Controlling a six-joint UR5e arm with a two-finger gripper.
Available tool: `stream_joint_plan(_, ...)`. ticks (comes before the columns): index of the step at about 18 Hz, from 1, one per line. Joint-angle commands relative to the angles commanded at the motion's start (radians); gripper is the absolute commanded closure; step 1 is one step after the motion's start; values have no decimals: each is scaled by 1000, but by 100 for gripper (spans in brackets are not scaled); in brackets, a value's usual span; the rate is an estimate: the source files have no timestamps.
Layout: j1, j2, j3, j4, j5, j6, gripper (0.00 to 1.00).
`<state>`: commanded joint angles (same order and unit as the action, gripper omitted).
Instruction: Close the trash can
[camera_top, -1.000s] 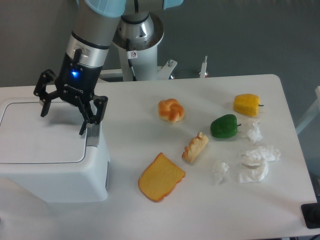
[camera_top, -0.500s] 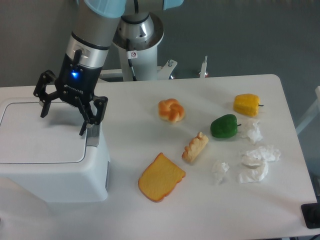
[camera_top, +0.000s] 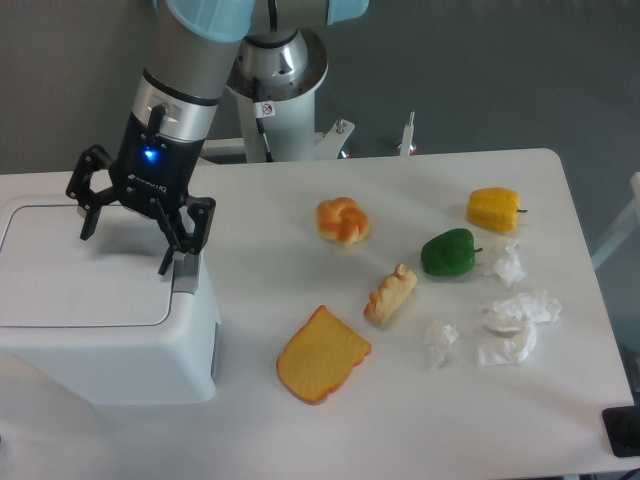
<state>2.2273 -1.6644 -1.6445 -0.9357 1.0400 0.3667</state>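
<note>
At the lower centre of the frame, a slice of toast (camera_top: 322, 355) lies flat on the white counter (camera_top: 400, 430). To its right, crumpled white tissues (camera_top: 512, 327) are scattered near the right edge, with a smaller wad (camera_top: 439, 340) beside them. A small pastry piece (camera_top: 390, 294) lies just above the toast. The trash can (camera_top: 100, 320) occupies the lower left of the frame; its flat lid (camera_top: 80, 270) is down and level, and the grey latch tab (camera_top: 185, 274) sits at the lid's right edge. The gripper (camera_top: 128, 230) hangs over the lid's upper right area with its fingers spread wide, holding nothing; one fingertip (camera_top: 168, 262) is just above the latch tab. Farther back lie a green pepper (camera_top: 447, 252), a round bun (camera_top: 342, 220) and a yellow pepper (camera_top: 494, 209). The arm base (camera_top: 277, 75) stands at the upper centre.
</note>
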Motion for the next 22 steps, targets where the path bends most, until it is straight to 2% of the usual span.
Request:
stream_joint_plan(15, 6, -12, 34, 0, -3, -14, 0)
stream_joint_plan(18, 29, -11, 63, -2, 2, -6, 0)
stream_joint_plan(22, 67, -3, 63, -2, 2, -6, 0)
